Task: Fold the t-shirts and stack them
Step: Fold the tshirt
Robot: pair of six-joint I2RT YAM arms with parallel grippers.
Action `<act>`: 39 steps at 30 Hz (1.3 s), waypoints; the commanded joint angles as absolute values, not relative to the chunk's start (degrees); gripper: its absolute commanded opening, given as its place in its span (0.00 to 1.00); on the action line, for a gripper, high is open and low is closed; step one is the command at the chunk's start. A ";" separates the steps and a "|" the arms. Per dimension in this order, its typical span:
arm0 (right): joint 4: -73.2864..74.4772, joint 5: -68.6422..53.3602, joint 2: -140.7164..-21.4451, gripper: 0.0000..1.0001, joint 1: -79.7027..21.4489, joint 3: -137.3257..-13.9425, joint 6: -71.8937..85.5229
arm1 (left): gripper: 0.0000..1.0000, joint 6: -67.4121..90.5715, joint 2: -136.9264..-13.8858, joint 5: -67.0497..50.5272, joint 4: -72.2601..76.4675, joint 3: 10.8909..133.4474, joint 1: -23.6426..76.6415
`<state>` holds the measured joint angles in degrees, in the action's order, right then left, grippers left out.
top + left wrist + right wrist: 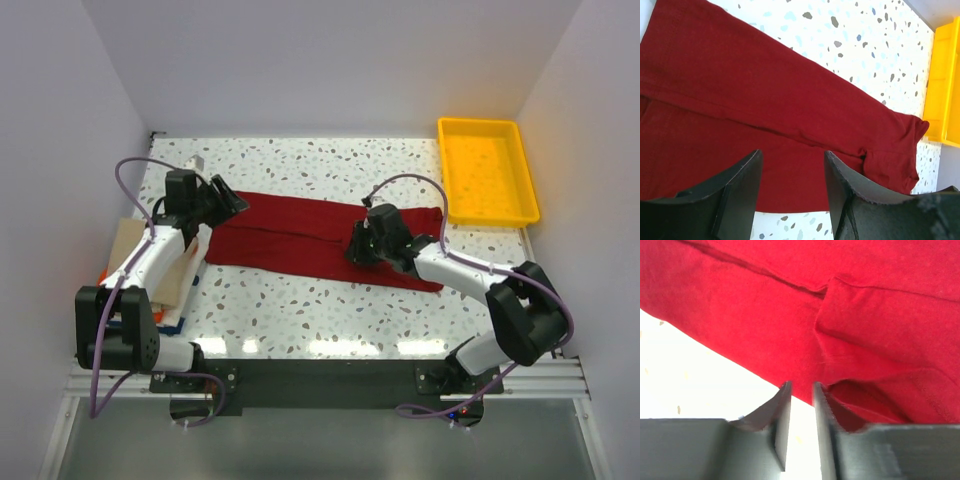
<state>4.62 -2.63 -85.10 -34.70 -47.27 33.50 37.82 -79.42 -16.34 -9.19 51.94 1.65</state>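
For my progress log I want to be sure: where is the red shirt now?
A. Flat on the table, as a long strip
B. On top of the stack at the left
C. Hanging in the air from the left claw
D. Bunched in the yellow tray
A: the red shirt lies flat as a long strip across the table, outside the tray.

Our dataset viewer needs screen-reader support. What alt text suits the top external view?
A dark red t-shirt, folded into a long strip, lies across a speckled table, with the left gripper at its left end and the right gripper over its right half. A yellow tray sits in the far right corner; folded shirts are stacked at the left edge.
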 commanded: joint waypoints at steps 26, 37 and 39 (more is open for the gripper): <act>17.49 18.28 -97.73 0.25 -32.87 -64.33 21.01 | 0.57 36.04 -76.47 -17.67 -9.40 50.71 2.46; 18.37 11.52 -93.87 0.18 -34.98 -59.86 22.76 | 0.57 36.21 -76.20 -18.54 -9.14 50.89 2.46; 18.63 10.73 -93.69 0.18 -35.94 -59.59 23.20 | 0.57 36.21 -76.20 -18.46 -9.05 50.89 2.46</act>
<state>17.96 12.73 -96.33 -34.61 -60.34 22.52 37.71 -77.89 -17.37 -9.58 50.85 2.07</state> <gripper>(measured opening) 0.180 0.571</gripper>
